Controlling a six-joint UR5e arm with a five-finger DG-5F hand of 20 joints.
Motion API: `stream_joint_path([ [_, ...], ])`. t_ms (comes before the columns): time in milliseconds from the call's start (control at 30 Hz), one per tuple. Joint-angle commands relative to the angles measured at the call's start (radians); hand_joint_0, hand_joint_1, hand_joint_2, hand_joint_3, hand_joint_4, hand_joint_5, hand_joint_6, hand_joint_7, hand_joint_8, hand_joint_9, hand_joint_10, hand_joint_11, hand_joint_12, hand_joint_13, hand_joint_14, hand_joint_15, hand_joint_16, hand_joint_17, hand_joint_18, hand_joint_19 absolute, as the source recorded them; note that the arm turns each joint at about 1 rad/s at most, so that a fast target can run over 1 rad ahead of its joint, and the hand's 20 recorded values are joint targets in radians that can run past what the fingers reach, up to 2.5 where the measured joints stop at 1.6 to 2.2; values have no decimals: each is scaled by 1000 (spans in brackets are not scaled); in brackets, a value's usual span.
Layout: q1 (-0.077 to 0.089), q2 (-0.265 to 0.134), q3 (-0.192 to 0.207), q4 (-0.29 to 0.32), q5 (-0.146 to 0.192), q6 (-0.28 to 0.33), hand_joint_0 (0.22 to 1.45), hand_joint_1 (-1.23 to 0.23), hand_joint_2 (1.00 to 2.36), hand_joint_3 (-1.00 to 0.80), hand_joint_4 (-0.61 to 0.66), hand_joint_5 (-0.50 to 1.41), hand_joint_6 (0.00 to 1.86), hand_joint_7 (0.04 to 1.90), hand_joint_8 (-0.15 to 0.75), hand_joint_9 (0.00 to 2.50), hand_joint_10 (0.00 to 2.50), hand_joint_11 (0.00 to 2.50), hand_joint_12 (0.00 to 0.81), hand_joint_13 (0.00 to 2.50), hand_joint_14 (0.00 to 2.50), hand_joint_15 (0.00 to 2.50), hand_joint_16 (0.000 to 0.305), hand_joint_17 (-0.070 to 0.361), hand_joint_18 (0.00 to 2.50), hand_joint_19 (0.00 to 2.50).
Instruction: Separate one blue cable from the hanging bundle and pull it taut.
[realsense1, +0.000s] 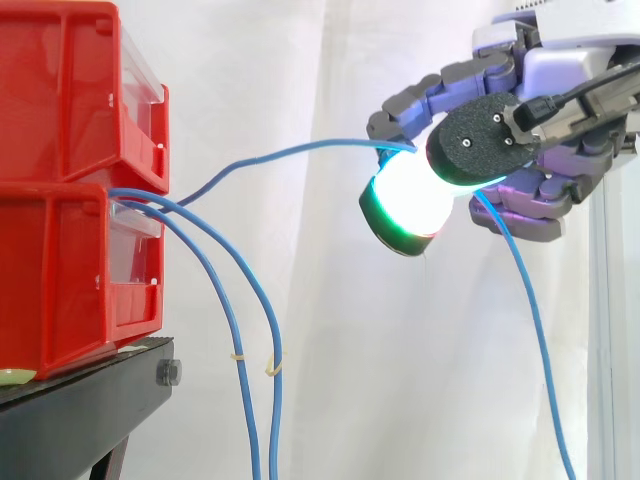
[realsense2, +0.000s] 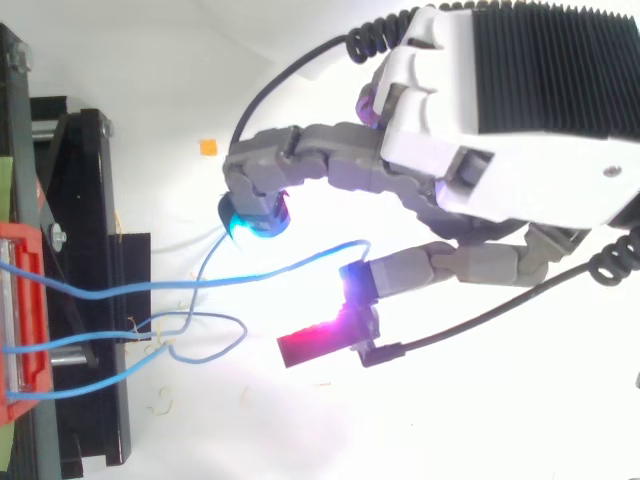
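At the right, the hand (realsense1: 478, 138) pinches one blue cable (realsense1: 290, 153) between curled fingers and thumb, the cable arcing shallowly left to the red bins (realsense1: 60, 200), where two other blue cables (realsense1: 245, 330) hang beside the black stand (realsense1: 80, 400).

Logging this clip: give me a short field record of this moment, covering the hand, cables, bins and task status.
hand: hand at upper right in the side view, fingers curled round one blue cable
held cable path: rises from the red bins to the hand in a gentle curve, not straight; its free end hangs below the hand
other blue cables: two, hanging beside the black stand, apart from the held one
bins: two, stacked on the stand
task status: one cable separated, not yet taut
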Motion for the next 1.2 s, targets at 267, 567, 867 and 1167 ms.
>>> stream_joint_path([
  [267, -11, 0, 0, -64, -33, 256, 740, -744, 1018, -288, 211, 100, 506, 1269, 161, 2367, 0, 2433, 283, 1420, 1158, 1361, 34, 77, 1171, 1438],
  [567, -22, 0, 0, -65, -53, 290, 741, -743, 1018, -289, 205, 100, 506, 1269, 153, 2365, 0, 2434, 284, 1422, 1162, 1362, 34, 77, 1170, 1438],
  [867, -37, -1, 0, -79, -88, 368, 740, -744, 1018, -290, 204, 100, 506, 1264, 152, 2365, 1, 2430, 285, 1422, 1161, 1365, 34, 77, 1171, 1437],
  [1167, -63, -4, -11, -74, -145, 442, 739, -745, 1018, -287, 207, 100, 506, 1266, 154, 2362, 1, 2451, 284, 1422, 1162, 1361, 34, 77, 1170, 1438],
])
